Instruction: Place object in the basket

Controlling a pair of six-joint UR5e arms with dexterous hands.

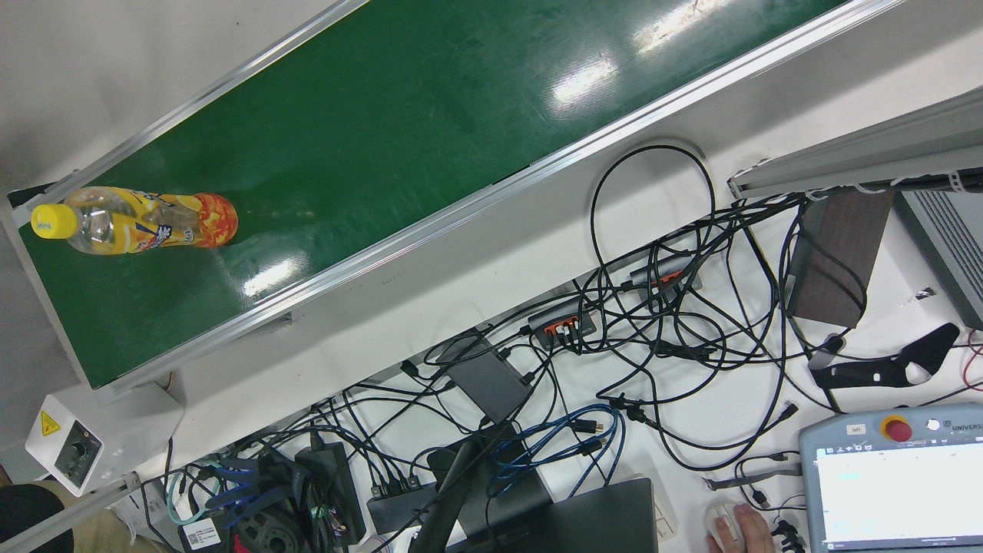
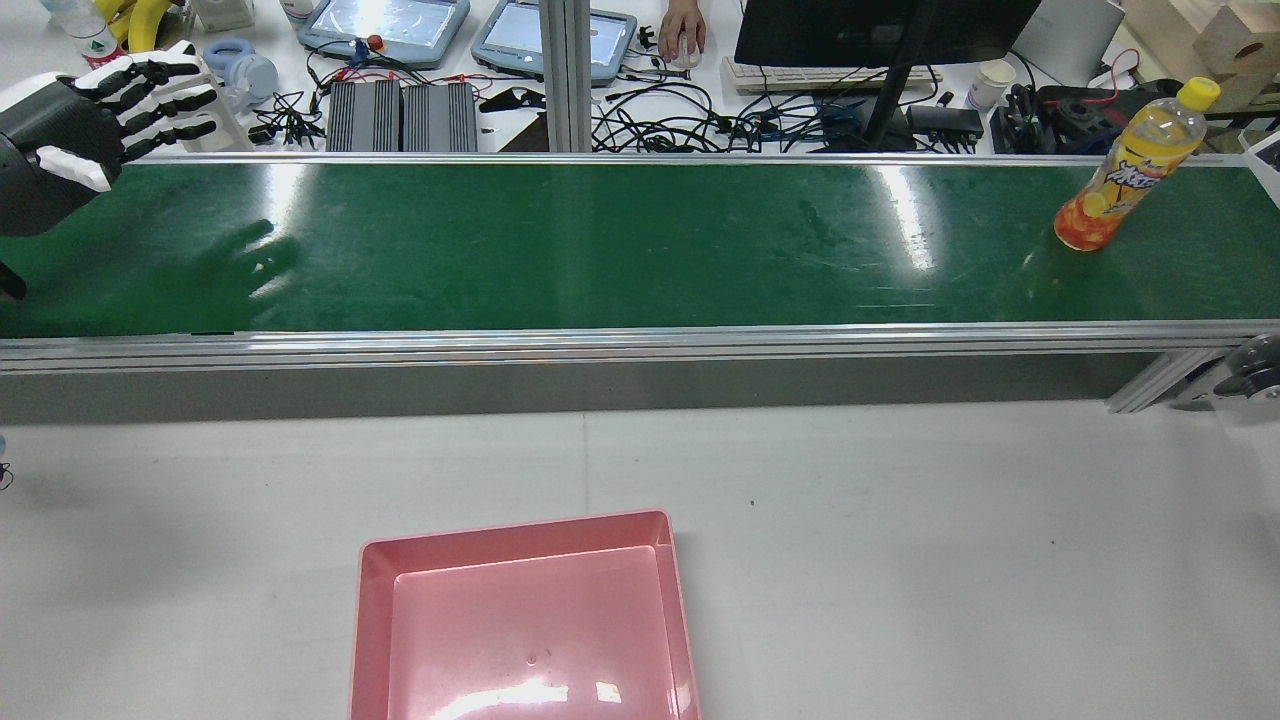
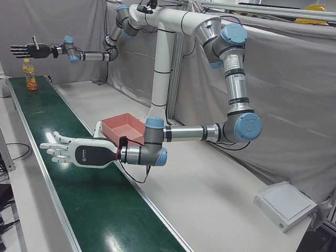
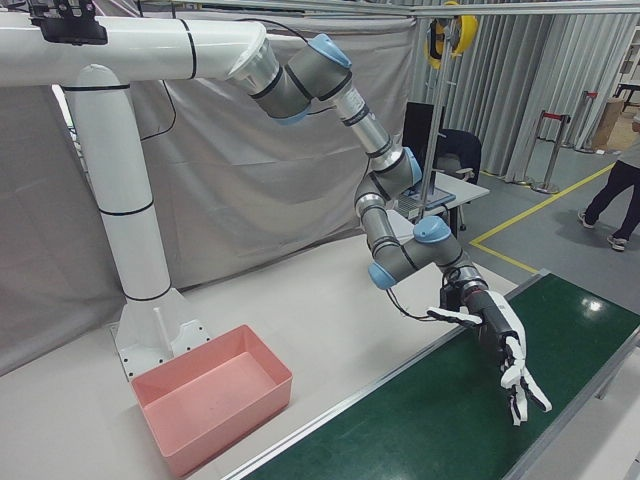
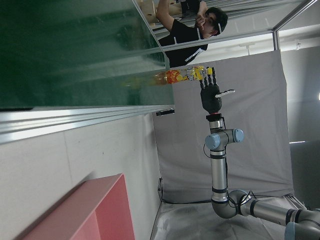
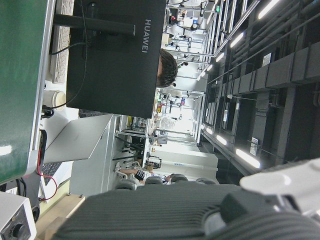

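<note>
1. At the far right end of the green conveyor belt (image 2: pixel 620 245) in the rear view, the orange drink bottle (image 2: pixel 1130 170) stands upright with its yellow cap on; no hand touches it.
2. Front view shows the same bottle (image 1: pixel 134 220) alone at the belt's end, beside the belt's aluminium rail (image 1: pixel 430 223).
3. Left hand (image 2: pixel 95 120) sits at the opposite end of the belt, raised above the belt surface, fingers spread and straight, holding nothing. Its shadow falls on the belt beneath it.
4. Left-front view confirms it: left hand (image 3: pixel 71 151) flat and open over the near part of the belt, forearm level.
5. Right hand (image 3: pixel 29 51) hovers just above the bottle (image 3: pixel 30 75) in the left-front view, fingers extended and apart, nothing in its grasp. It does not touch the bottle.
6. Left hand view shows the right hand (image 5: pixel 211 92) close by the bottle's cap end, splayed wide.
7. Pink basket (image 2: pixel 525 620) sits on the white tabletop (image 2: pixel 950 540) on the robot's side of the belt, roughly mid-station, well apart from the bottle and both hands.
8. A person's hand (image 2: pixel 683 25) rests on a mouse beyond the belt, among cables and monitors.
</note>
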